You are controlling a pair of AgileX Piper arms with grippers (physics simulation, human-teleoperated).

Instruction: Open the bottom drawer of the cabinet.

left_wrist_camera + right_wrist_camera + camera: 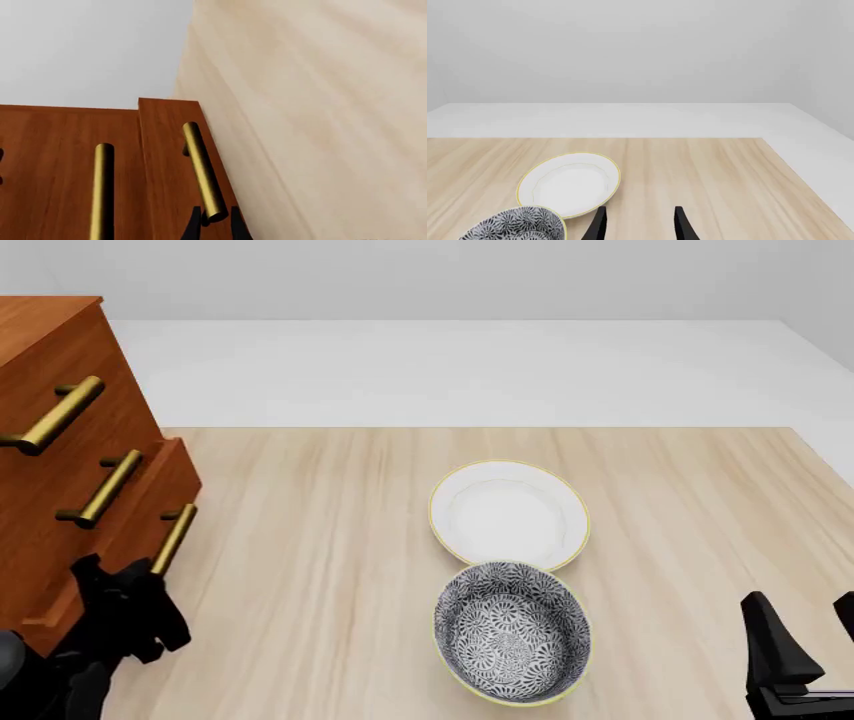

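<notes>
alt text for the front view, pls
The left gripper sits at the brass handle of the bottom drawer, which juts slightly out of a tall reddish-brown cabinet at the table's left edge. A white bowl and a patterned bowl sit mid-table; the right gripper waits open at lower right.

My black left gripper [215, 226] straddles the brass bar handle [204, 171] (end between fingertips) on the protruding reddish-brown wooden bottom drawer [163, 165].
</notes>
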